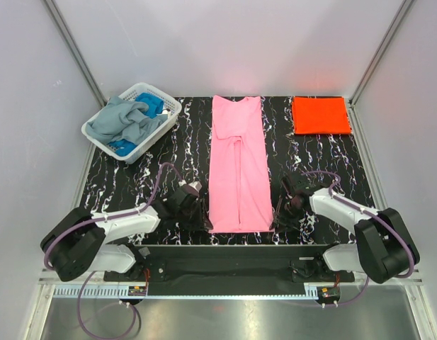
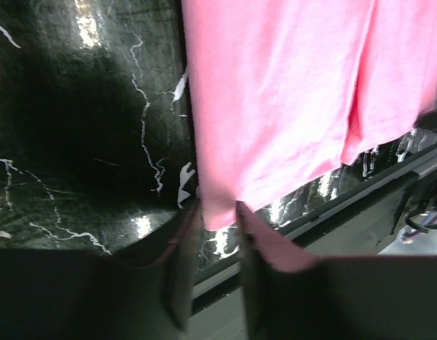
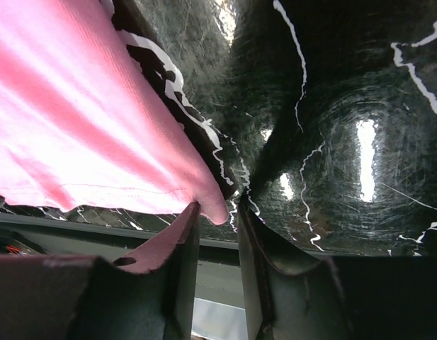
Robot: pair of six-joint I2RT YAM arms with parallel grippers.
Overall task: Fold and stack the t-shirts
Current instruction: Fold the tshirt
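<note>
On the desk [image 1: 324, 159] a partly folded t-shirt [image 1: 238, 166] is laid centrally; a basket [image 1: 156, 134] of t-shirts [image 1: 122, 122] is set back-left, a folded t-shirt [image 1: 321, 115] back-right.

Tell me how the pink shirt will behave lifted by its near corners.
Probably floppy: the pink shirt lies flat with soft folds, so its middle should sag. Likely light; its hem looks thin. May slide on the glossy table.

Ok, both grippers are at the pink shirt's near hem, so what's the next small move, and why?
Probably close the left gripper and right gripper on the hem corners. The pink t-shirt lies folded into a long strip, and each near corner sits right at parted fingertips, not yet pinched.
</note>
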